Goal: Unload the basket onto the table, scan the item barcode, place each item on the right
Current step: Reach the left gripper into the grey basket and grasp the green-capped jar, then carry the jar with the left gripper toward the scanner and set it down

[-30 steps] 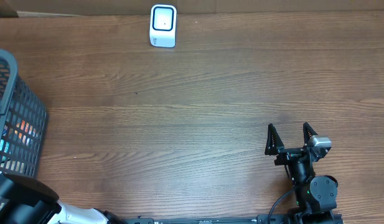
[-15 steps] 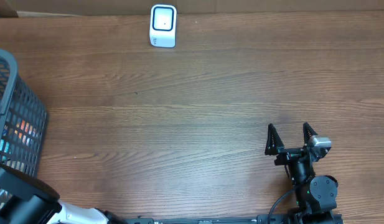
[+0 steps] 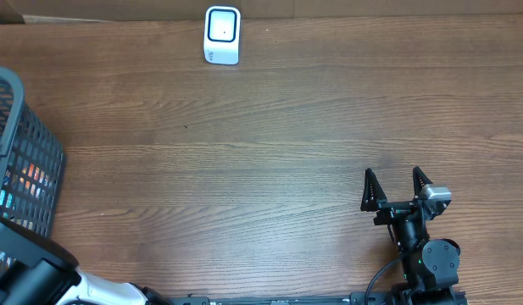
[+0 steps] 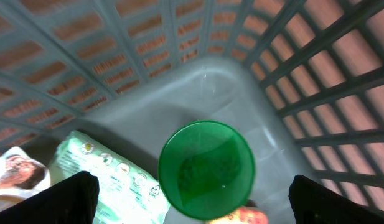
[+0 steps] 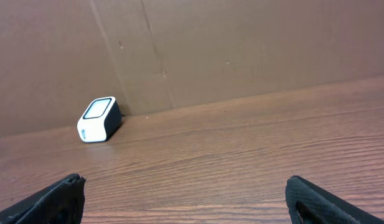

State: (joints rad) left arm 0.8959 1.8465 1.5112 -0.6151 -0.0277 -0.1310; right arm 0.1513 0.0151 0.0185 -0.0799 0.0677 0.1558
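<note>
The left arm (image 3: pixel 32 275) points down into the basket (image 3: pixel 28 161), jaws wide and empty above a green-lidded item (image 4: pixel 206 168); the right arm (image 3: pixel 422 246) rests low, jaws likewise. The scanner (image 3: pixel 222 35) stands at the far edge of the wooden worktop (image 3: pixel 269 144).

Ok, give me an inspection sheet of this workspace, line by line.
Surface: wood-grain table, no spills seen.
Job's things: white barcode scanner at the far edge; grey mesh basket at the left edge, holding a round green lid and a pale green packet.
Clutter: nothing seen.
Grippers: left gripper open, inside the basket above the round green lid; right gripper open and empty, at the near right.
Cables: black cable by the right arm's base.
Surroundings: brown cardboard wall behind the table.
</note>
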